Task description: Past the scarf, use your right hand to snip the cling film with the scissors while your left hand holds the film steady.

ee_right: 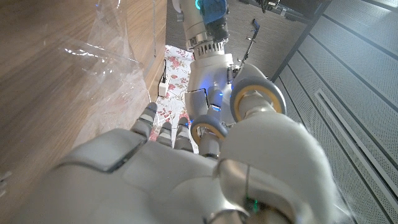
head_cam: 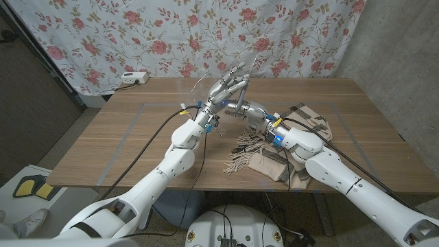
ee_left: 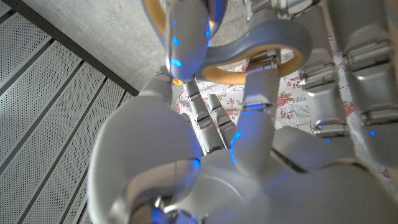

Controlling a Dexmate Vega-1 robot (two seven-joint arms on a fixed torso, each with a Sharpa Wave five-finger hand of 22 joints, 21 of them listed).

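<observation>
My two hands meet above the middle of the table, past the scarf (head_cam: 273, 152), a beige plaid cloth with fringe lying under my right forearm. My right hand (head_cam: 251, 111) (ee_right: 155, 180) grips the scissors (ee_right: 255, 99), grey with yellow-lined loops (ee_left: 267, 50); their blades point up. Just beside it my left hand (head_cam: 226, 89) (ee_left: 249, 162) stands raised with its fingers pointing up. The clear, crinkled cling film (ee_right: 102, 56) hangs above the wood, and thin wisps of it (head_cam: 206, 77) rise around the left hand, which holds it up. The pinch itself is hidden.
The wooden table (head_cam: 123, 137) has bare wood to the left and at the far right. A white power strip (head_cam: 134, 77) lies at the back left edge. A floral curtain (head_cam: 206, 34) hangs behind the table.
</observation>
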